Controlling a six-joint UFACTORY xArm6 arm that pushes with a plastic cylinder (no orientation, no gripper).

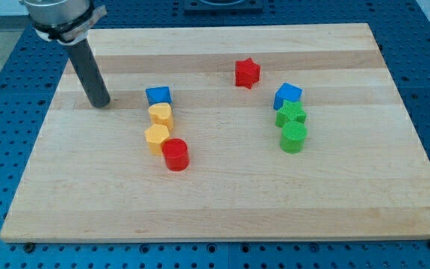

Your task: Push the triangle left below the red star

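Observation:
The red star [247,72] sits at the board's upper middle. A blue block [287,95] lies to its lower right, and it looks angular, though I cannot tell its exact shape. A second blue block [158,95] lies left of centre. I cannot tell which of the two is the triangle. My tip [100,105] rests on the board at the view's left, well left of the left blue block and touching no block. The dark rod rises from it to the arm at the top left.
Below the left blue block, two yellow blocks [160,114] [156,137] and a red cylinder [175,155] form a column. Below the right blue block are a green star-like block [291,114] and a green cylinder [294,137]. The wooden board [222,217] lies on a blue perforated table.

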